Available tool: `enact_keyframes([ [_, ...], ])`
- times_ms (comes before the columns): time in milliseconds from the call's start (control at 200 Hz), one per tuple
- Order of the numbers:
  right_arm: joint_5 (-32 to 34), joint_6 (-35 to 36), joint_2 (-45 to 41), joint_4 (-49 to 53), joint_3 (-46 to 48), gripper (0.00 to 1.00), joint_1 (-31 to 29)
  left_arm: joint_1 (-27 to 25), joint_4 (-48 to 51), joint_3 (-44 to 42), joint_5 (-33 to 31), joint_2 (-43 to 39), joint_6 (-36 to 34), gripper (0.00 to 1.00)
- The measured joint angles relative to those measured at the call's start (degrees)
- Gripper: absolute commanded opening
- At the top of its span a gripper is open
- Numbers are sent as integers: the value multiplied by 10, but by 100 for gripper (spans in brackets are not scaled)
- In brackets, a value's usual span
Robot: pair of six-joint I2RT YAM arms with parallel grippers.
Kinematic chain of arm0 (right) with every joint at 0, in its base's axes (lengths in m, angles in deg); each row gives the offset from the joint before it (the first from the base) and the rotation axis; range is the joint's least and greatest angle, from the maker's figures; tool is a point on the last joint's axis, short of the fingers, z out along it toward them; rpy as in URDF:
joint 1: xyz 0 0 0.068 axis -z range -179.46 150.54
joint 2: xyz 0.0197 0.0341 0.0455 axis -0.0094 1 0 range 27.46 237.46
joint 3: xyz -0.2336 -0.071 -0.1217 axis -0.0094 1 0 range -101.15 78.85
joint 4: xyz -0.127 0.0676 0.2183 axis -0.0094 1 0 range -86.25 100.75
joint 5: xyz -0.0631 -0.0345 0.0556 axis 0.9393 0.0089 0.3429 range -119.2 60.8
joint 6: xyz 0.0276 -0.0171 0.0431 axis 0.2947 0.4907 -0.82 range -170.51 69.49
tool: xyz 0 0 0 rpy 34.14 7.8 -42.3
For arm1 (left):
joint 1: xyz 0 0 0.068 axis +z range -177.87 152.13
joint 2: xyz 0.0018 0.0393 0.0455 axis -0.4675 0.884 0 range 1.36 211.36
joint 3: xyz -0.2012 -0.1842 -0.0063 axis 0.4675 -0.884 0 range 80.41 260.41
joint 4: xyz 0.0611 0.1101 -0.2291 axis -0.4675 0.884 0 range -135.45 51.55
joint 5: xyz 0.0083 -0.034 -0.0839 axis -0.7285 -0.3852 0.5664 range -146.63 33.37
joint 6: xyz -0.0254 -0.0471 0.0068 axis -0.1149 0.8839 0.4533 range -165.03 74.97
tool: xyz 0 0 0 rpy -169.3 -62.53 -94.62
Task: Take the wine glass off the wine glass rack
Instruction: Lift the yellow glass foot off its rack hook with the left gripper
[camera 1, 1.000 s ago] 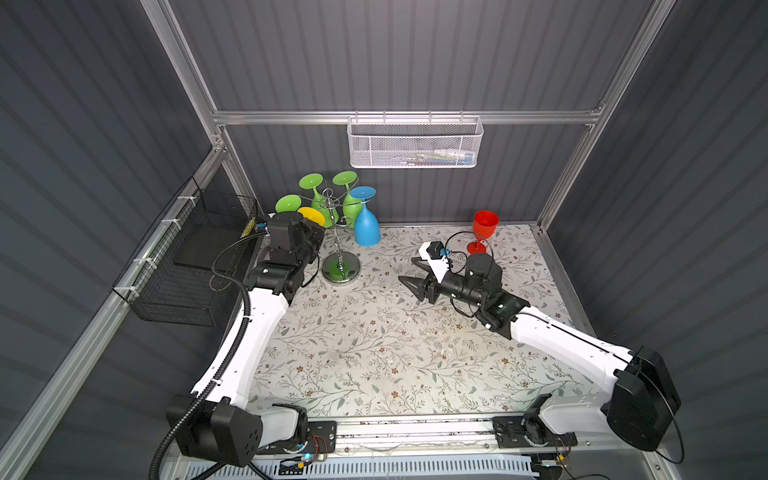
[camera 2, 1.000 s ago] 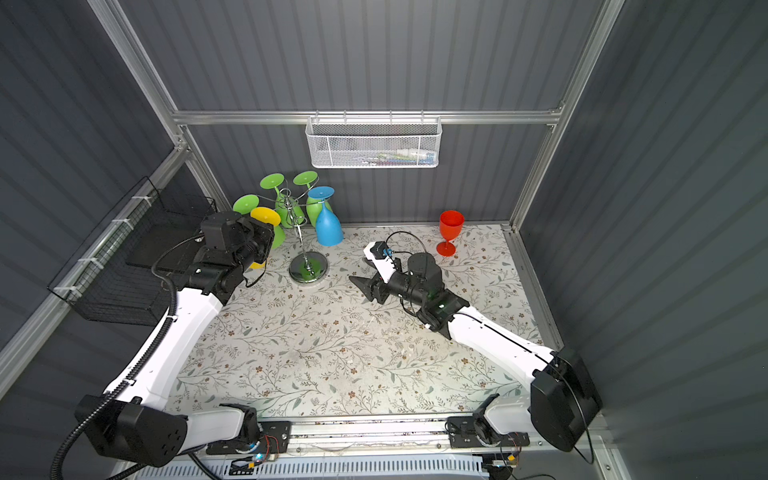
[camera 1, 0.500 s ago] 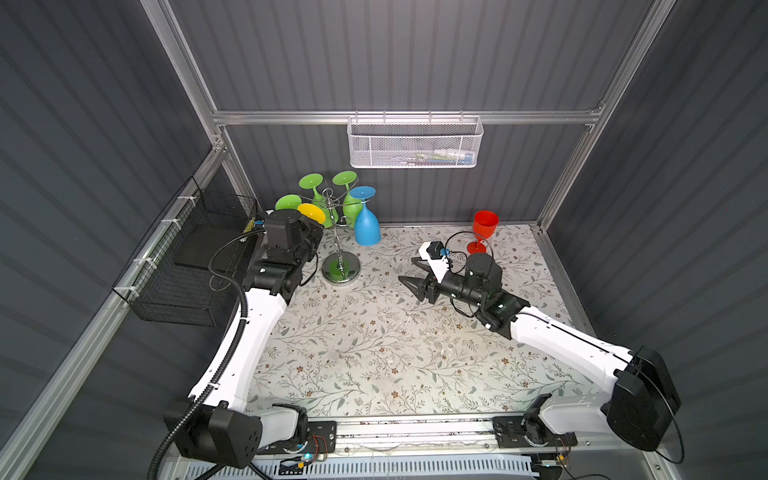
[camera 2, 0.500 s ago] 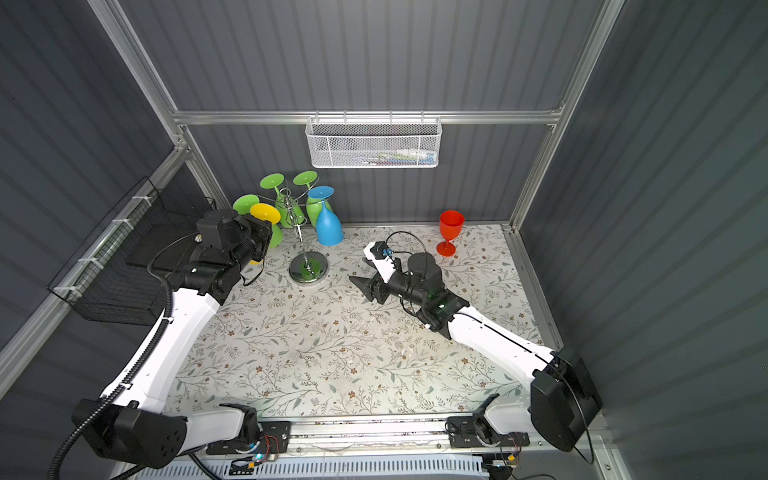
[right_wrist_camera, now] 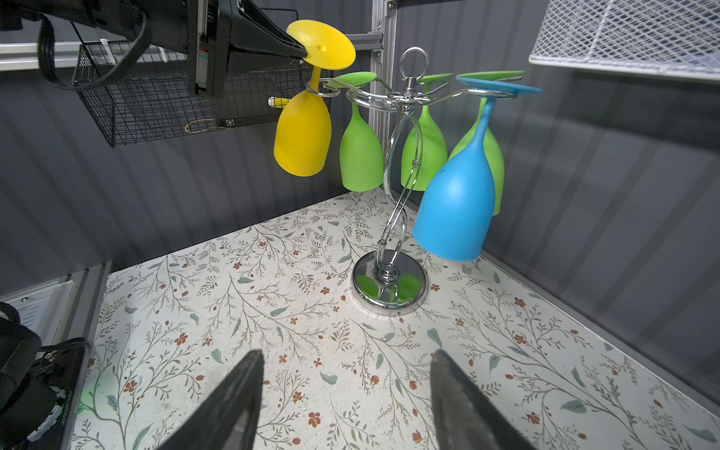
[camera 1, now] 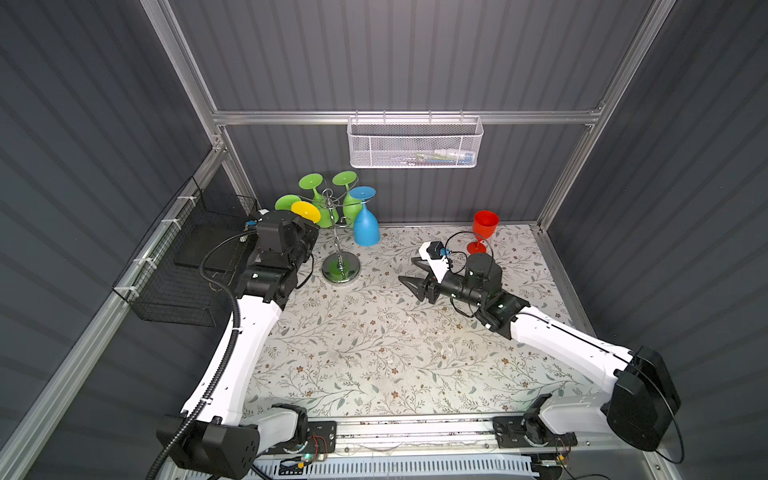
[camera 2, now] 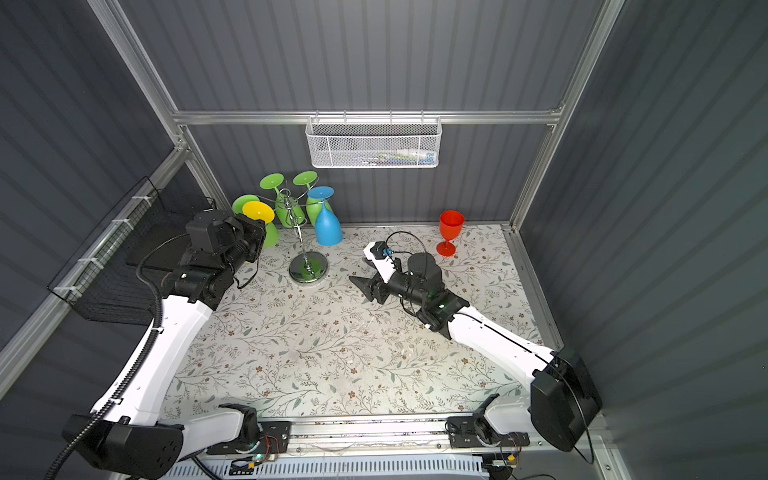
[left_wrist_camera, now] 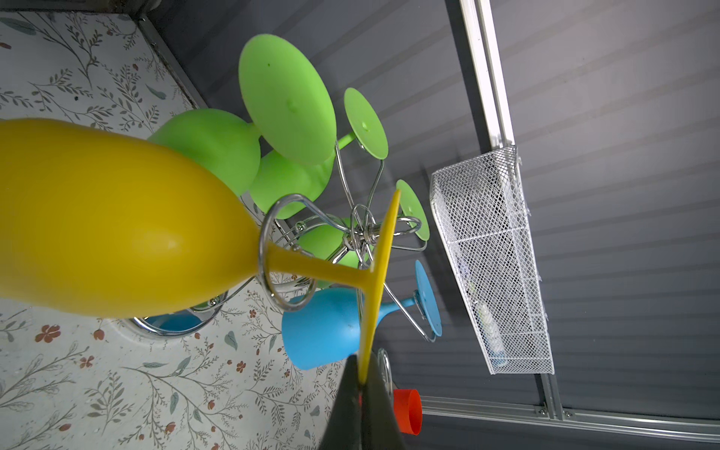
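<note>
One wine glass (left_wrist_camera: 117,218), foot in left hand (left_wrist_camera: 362,383)

Bright, sharp, wine glass rack (right_wrist_camera: 389,286) glinting

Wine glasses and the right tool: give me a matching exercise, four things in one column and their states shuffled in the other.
Things
1. yellow wine glass
2. blue wine glass
3. red wine glass
4. right tool

States
A. standing upright on the table
B. open, holding nothing
C. foot pinched by the left tool, stem in a loop of the wine glass rack
D. hanging upside down from the rack, untouched

Pairs: 1-C, 2-D, 3-A, 4-B
</note>
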Motion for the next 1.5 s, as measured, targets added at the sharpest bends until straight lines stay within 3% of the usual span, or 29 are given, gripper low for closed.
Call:
enact_keyframes([
  [635,0,0,0,0,0,68,0,47,-11,26,35,38,-6,2],
  [991,0,1,0,0,0,68,0,50,-36,55,93,87,-6,3],
  [1501,0,2,3,0,0,68,0,52,-57,50,167,87,6,2],
])
